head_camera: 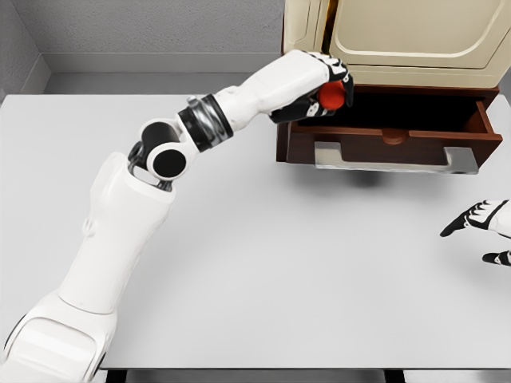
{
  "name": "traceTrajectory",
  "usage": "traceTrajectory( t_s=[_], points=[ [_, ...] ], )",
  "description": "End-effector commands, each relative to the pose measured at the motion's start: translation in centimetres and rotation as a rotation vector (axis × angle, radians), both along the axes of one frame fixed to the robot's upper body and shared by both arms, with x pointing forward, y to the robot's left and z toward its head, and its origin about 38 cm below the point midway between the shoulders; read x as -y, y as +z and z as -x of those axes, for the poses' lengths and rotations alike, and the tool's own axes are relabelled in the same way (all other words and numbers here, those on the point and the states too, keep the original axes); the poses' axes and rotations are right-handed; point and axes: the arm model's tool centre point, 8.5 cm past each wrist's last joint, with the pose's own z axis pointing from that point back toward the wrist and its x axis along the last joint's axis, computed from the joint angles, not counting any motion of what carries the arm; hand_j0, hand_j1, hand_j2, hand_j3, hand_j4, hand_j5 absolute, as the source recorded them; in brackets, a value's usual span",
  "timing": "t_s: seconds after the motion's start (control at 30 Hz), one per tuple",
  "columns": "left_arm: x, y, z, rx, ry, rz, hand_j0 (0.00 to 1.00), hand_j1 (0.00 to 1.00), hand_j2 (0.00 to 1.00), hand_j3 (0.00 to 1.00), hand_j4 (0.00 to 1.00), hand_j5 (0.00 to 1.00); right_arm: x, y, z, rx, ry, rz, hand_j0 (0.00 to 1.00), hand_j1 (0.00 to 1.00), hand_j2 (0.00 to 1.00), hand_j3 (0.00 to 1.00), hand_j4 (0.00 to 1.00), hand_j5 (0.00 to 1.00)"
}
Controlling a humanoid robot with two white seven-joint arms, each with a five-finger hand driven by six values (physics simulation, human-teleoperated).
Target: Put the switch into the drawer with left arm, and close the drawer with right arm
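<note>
Head view: red switch (332,96) was clamped in left hand (319,84) over left end of open drawer (383,137). If released early, switch could be bounced off front edge. Right hand (479,219), fingers apart, was rested near right.

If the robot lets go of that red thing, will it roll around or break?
The red switch looks rounded, so it may roll a little once dropped. The left hand holds it over the open drawer, whose walls would probably stop it. It looks small and solid, so likely light and not floppy. Whether it would break is hard to tell.
</note>
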Motion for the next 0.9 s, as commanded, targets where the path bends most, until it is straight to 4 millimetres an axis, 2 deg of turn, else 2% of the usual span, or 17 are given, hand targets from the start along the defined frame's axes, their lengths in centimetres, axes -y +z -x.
traceTrajectory(
  t_s=[0.0, 0.03, 0.07, 0.1, 0.13, 0.63, 0.8, 0.87],
  points=[
    [0.1, -0.1, 0.0, -0.006, -0.004, 0.001, 0.39, 0.39, 0.39, 0.39, 0.39, 0.39, 0.0, 0.1, 0.0, 0.000, -0.003, -0.006, 0.75, 0.75, 0.75, 0.75, 0.75, 0.75],
    [0.1, -0.1, 0.0, -0.007, -0.003, 0.001, 0.47, 0.47, 0.47, 0.47, 0.47, 0.47, 0.0, 0.1, 0.0, 0.001, -0.003, -0.005, 0.75, 0.75, 0.75, 0.75, 0.75, 0.75],
    [0.2, 0.2, -0.1, 0.000, -0.003, 0.001, 0.63, 0.63, 0.63, 0.63, 0.63, 0.63, 0.0, 0.1, 0.0, 0.001, -0.003, -0.005, 0.75, 0.75, 0.75, 0.75, 0.75, 0.75],
    [0.1, 0.1, -0.2, -0.004, -0.002, -0.003, 0.72, 0.72, 0.72, 0.72, 0.72, 0.72, 0.0, 0.1, 0.0, 0.001, -0.003, -0.005, 0.75, 0.75, 0.75, 0.75, 0.75, 0.75],
    [0.1, 0.1, -0.2, -0.005, -0.001, -0.004, 0.74, 0.74, 0.74, 0.74, 0.74, 0.74, 0.0, 0.1, 0.0, 0.000, -0.003, -0.006, 0.75, 0.75, 0.75, 0.75, 0.75, 0.75],
    [0.6, 0.1, 0.1, 0.006, -0.014, -0.016, 0.74, 0.74, 0.74, 0.74, 0.74, 0.74, 0.0, 0.0, 0.1, -0.006, -0.003, -0.004, 0.75, 0.75, 0.75, 0.75, 0.75, 0.75],
    [1.0, 1.4, 0.9, 0.065, -0.056, -0.008, 0.76, 0.76, 0.76, 0.76, 0.76, 0.76, 0.0, -0.1, 0.1, -0.009, -0.002, -0.004, 0.75, 0.75, 0.75, 0.75, 0.75, 0.75],
    [1.1, 2.0, 1.7, 0.091, -0.070, 0.006, 0.80, 0.80, 0.80, 0.80, 0.80, 0.80, 0.0, -0.1, 0.1, -0.009, -0.002, -0.006, 0.75, 0.75, 0.75, 0.75, 0.75, 0.75]
  ],
)
